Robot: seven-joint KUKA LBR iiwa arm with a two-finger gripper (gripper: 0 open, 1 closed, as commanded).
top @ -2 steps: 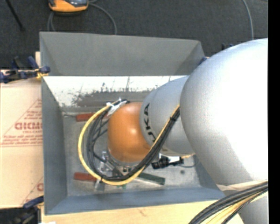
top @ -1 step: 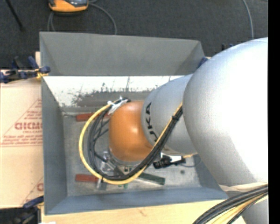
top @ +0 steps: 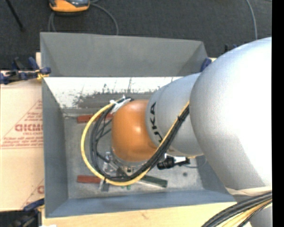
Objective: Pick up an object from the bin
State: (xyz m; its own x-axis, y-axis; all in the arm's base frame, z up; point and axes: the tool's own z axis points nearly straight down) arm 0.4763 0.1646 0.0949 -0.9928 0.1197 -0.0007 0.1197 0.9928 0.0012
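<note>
Camera view: end effector [top: 106, 176] low by bin's [top: 54, 141] near wall, masked by orange cover [top: 130, 131], open or closed impossible to tell, red strip [top: 87, 178] just left, green strip [top: 154, 181] right.

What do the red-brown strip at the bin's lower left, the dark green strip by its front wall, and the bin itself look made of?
Red-brown strip: flat, matte, even colour; probably plastic or painted wood, unclear. Dark green strip: thin, flat, dull; likely plastic, too small to be sure. Bin: grey sheet metal, matte, with dark scuff marks on its back wall.
</note>
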